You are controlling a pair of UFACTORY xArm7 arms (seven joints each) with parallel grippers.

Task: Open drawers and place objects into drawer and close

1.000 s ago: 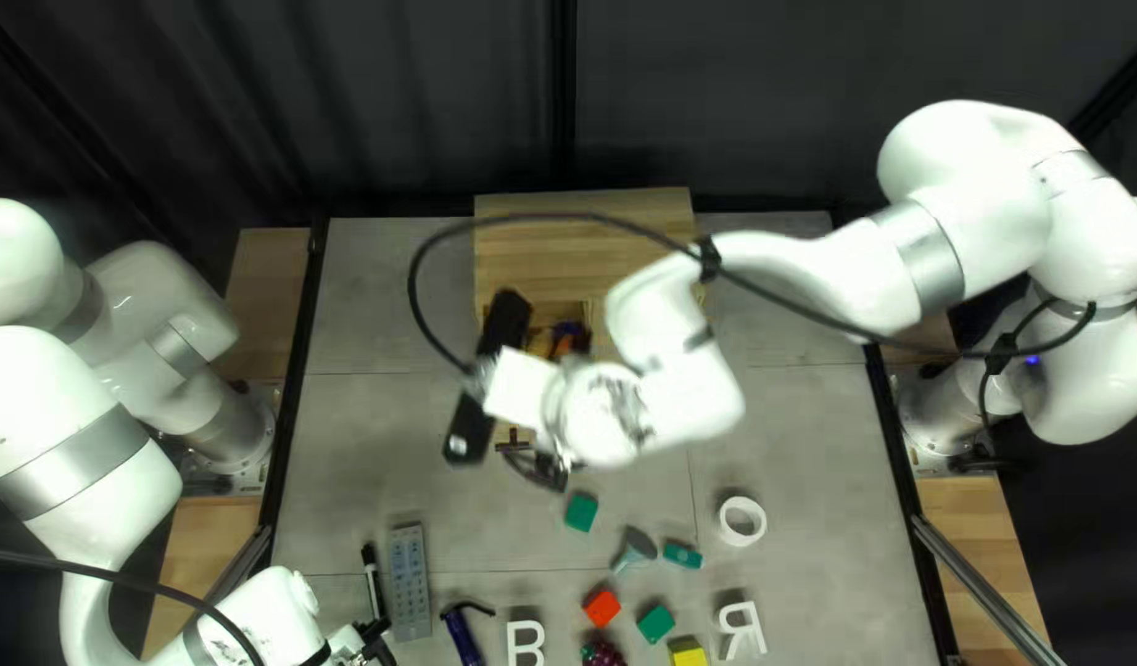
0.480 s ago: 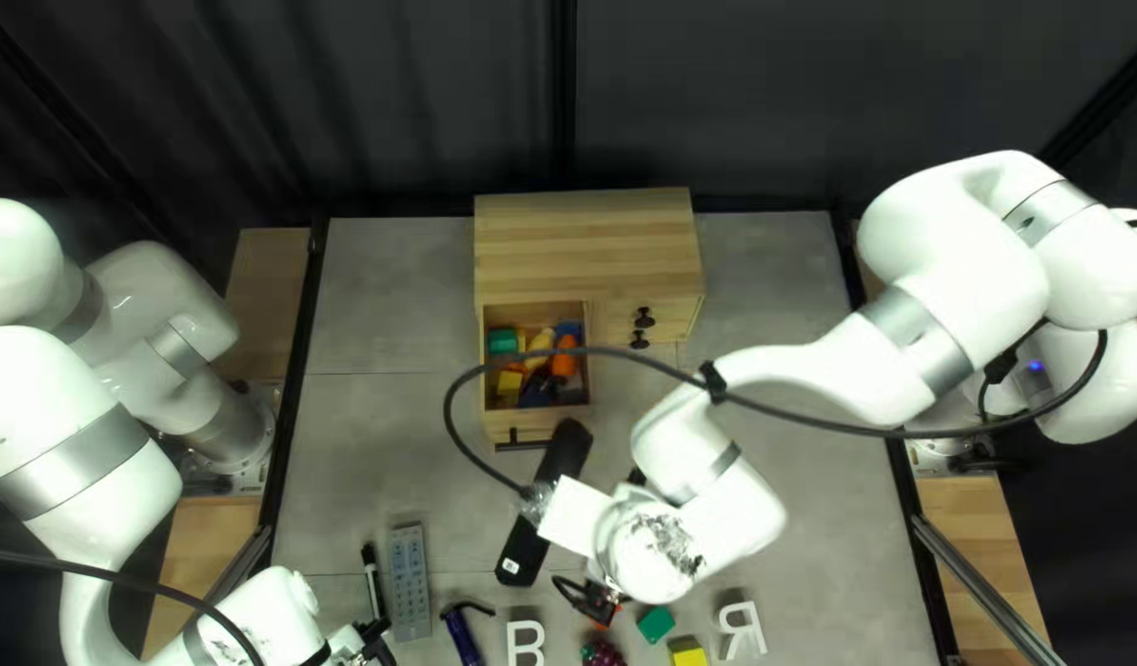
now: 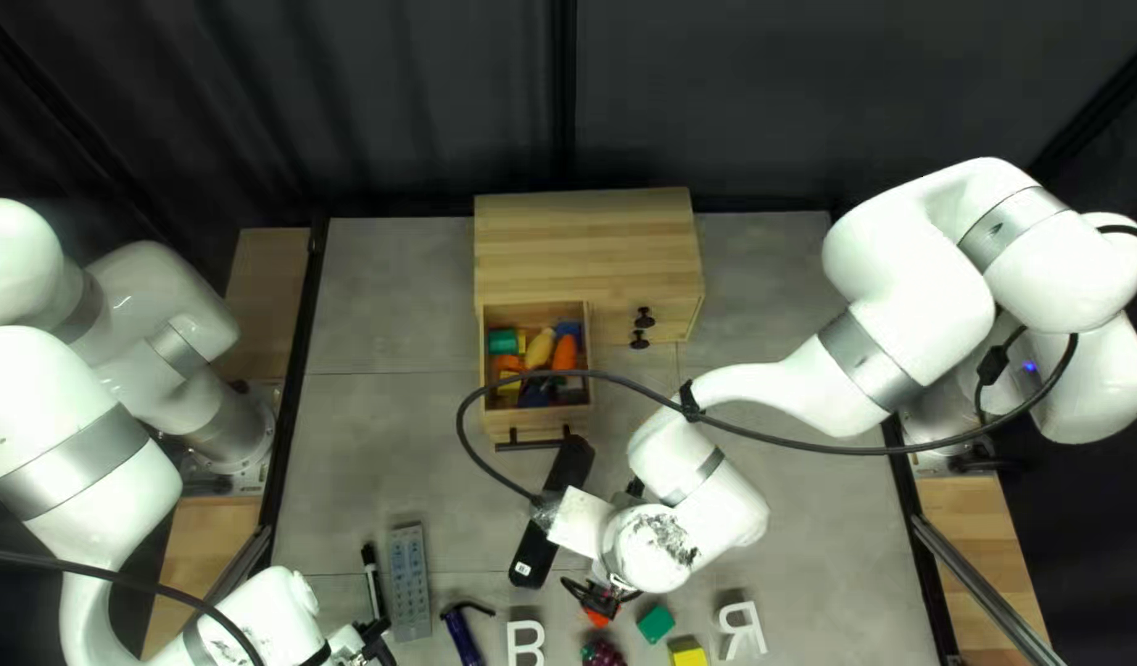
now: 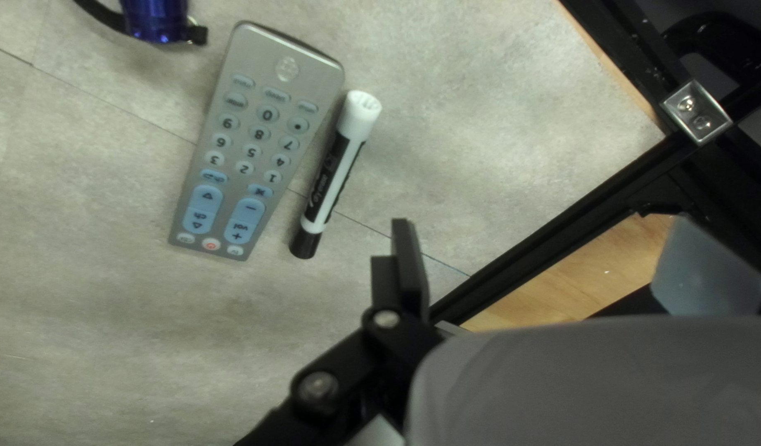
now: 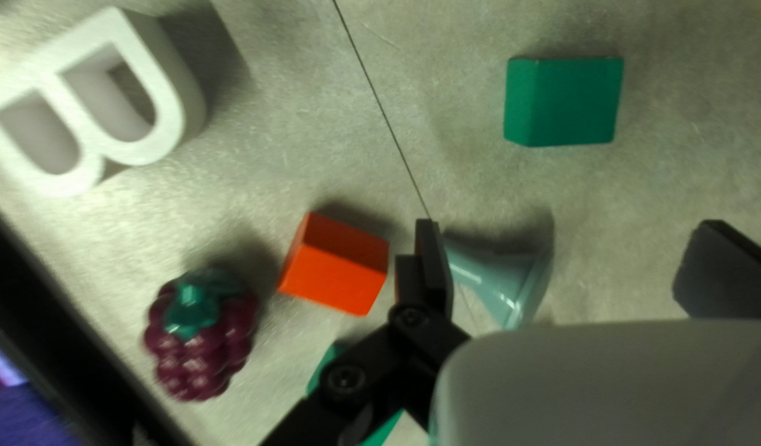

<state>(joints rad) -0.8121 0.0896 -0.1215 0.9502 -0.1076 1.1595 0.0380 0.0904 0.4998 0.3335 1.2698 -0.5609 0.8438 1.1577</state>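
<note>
My right gripper (image 3: 603,597) hangs over the objects near the top left view's bottom. In its wrist view my right gripper (image 5: 570,256) is open; a pale teal cone-shaped piece (image 5: 500,277) lies below and between its fingers, and a red-orange block (image 5: 335,264) lies beside one finger. The wooden cabinet (image 3: 587,247) has its left drawer (image 3: 537,419) pulled out, holding several toys. My left gripper (image 3: 371,641) is low at the left; its wrist view shows my left gripper (image 4: 554,256) open, holding nothing, with a marker (image 4: 335,177) and remote (image 4: 260,140) beside it.
Around the right gripper lie a green block (image 5: 562,103), a white letter B (image 5: 178,99) and toy grapes (image 5: 203,339). A yellow block (image 3: 688,654) and another white letter (image 3: 741,629) are near the bottom edge. My right arm's cable loops over the drawer front.
My right arm has swung from above the drawer toward the near objects, uncovering the drawer and its contents, then shifted slightly. My left arm stays still.
</note>
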